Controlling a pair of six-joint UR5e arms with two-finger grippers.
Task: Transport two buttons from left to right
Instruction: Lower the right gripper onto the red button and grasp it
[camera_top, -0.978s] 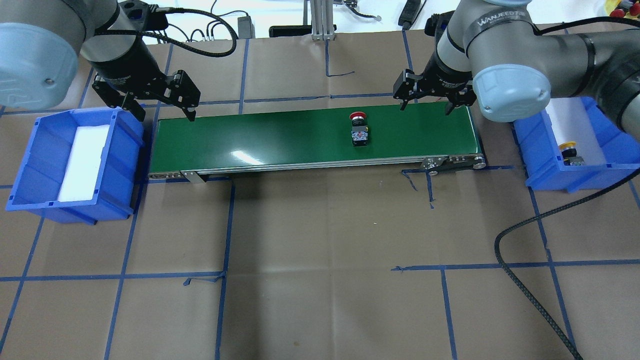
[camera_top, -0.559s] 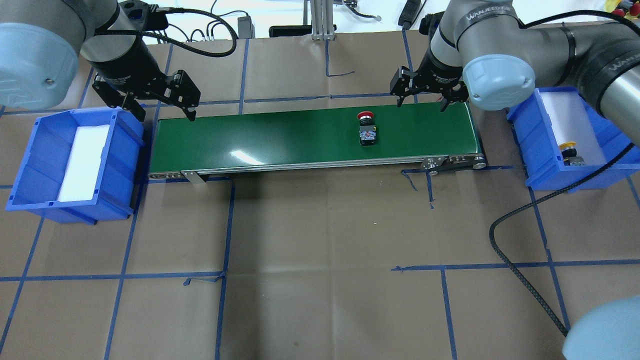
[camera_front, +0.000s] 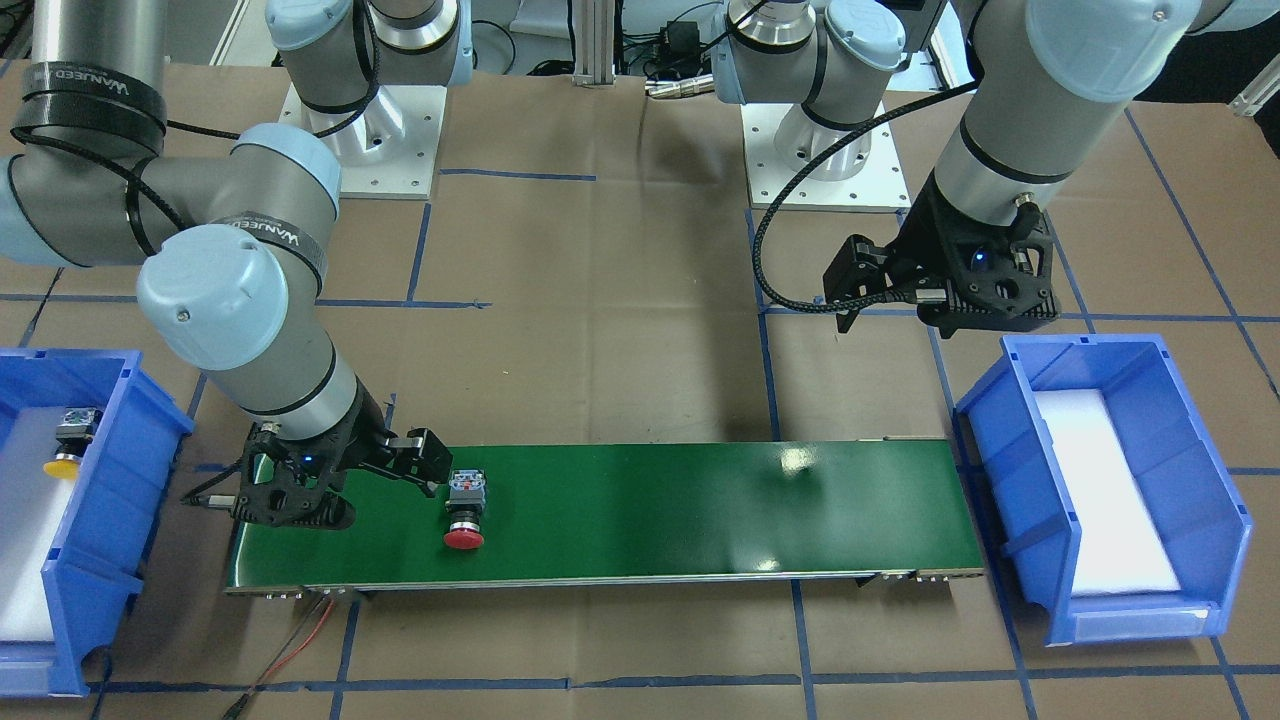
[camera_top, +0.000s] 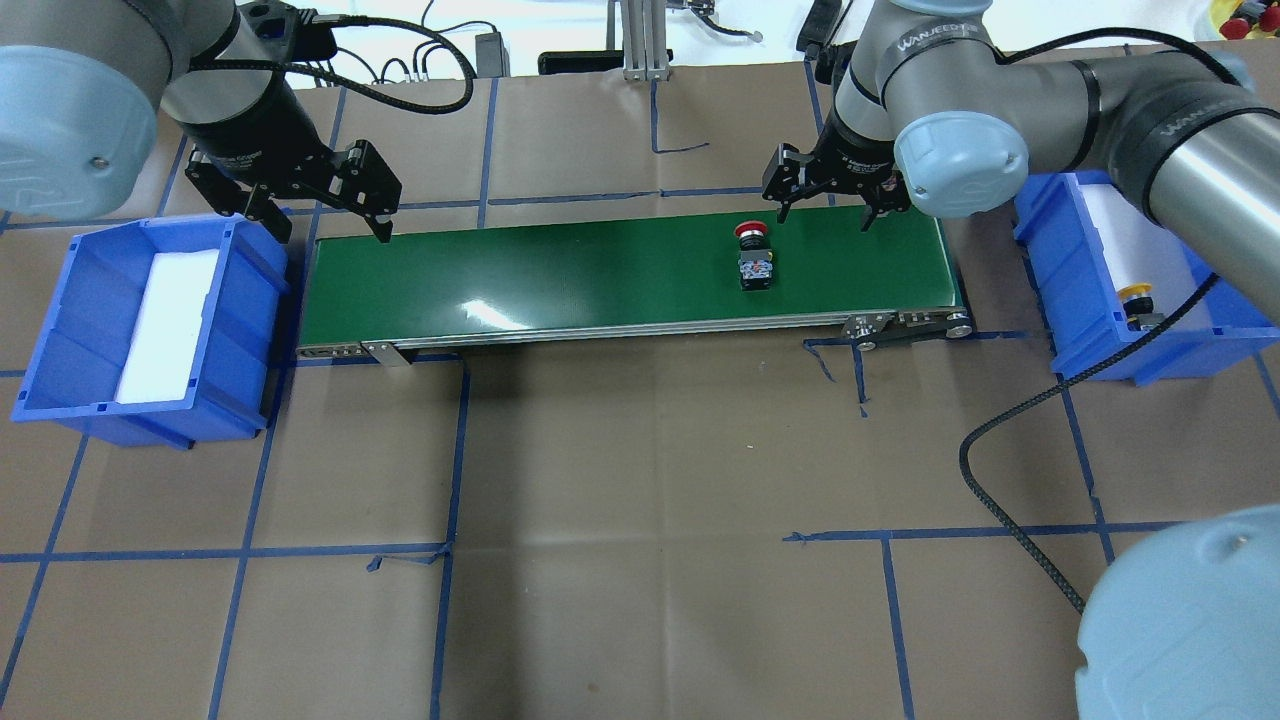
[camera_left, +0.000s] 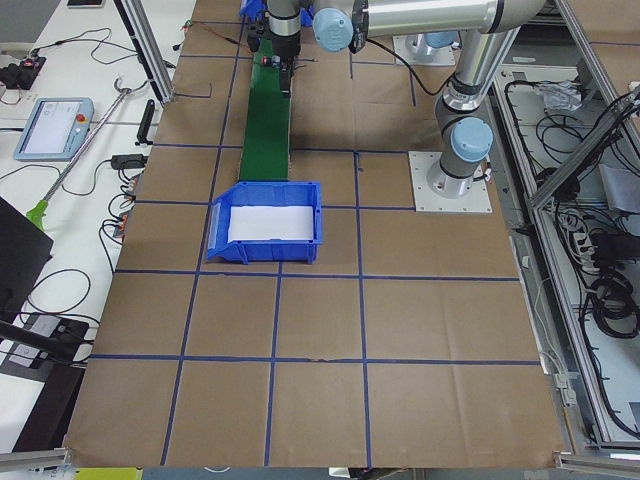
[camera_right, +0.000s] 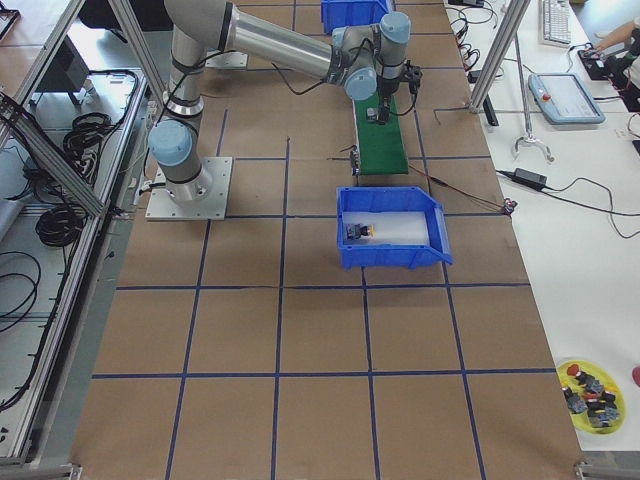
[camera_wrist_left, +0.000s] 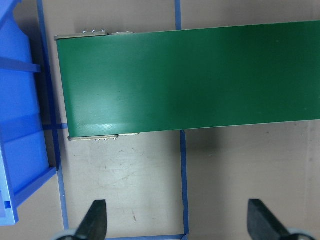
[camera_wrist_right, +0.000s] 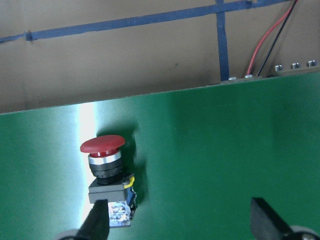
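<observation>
The red button (camera_top: 755, 256) lies on its side on the green conveyor belt (camera_top: 560, 275), near the right end, cap toward the far edge. In the right wrist view the red button (camera_wrist_right: 107, 172) sits just beside one finger (camera_wrist_right: 97, 224), not between the two. My right gripper (camera_top: 824, 214) hovers open and empty over the belt's far right part. The yellow button (camera_top: 1137, 302) lies in the right blue bin (camera_top: 1078, 300). My left gripper (camera_top: 332, 230) hangs open and empty over the belt's left end, as the left wrist view shows with both fingers (camera_wrist_left: 96, 221) apart.
A left blue bin (camera_top: 60, 330) with a white foam pad stands beside the belt's left end. A black cable (camera_top: 1000, 500) loops over the paper-covered table at the right. Blue tape lines grid the table. A yellow dish of spare parts (camera_right: 590, 386) sits far off.
The red button has ridden the belt to the right. My right gripper has swung left along the belt's far edge, closer to the button. The left arm has not moved.
</observation>
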